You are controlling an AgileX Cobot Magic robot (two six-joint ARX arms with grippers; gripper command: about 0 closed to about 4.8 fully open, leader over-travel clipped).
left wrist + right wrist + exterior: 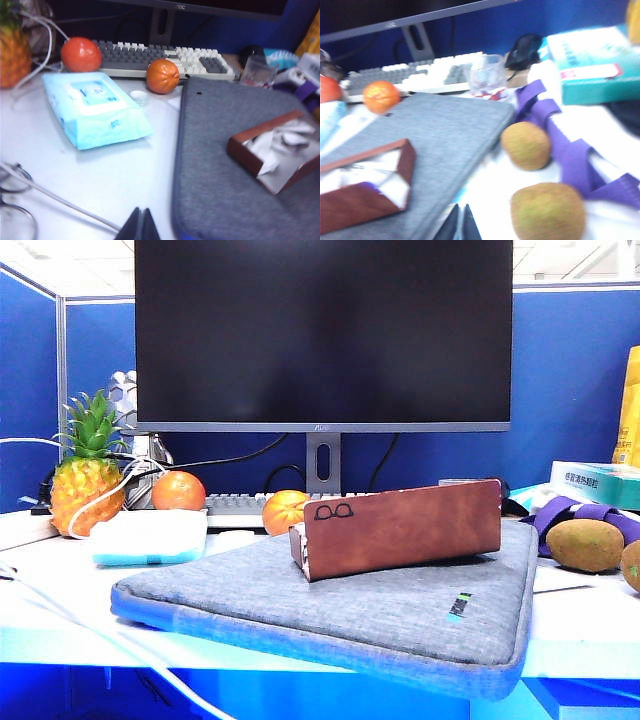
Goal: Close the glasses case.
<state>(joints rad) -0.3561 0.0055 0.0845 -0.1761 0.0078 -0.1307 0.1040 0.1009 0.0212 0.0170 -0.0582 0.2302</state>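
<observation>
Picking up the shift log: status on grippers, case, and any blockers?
Left gripper and right gripper both shut, holding nothing, clear of the glasses case. Case open on the grey sleeve, flap up. Nothing in the way.

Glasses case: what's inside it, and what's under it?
The glasses case lies open on a grey padded sleeve. Inside, pale lining and something crumpled and white show; whether glasses are in there can't be told. Both grippers, left and right, sit well clear.

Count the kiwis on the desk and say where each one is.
2. One kiwi lies beside the grey sleeve's right edge, against the purple strap. The other kiwi lies nearer the right gripper. More may sit out of view.
</observation>
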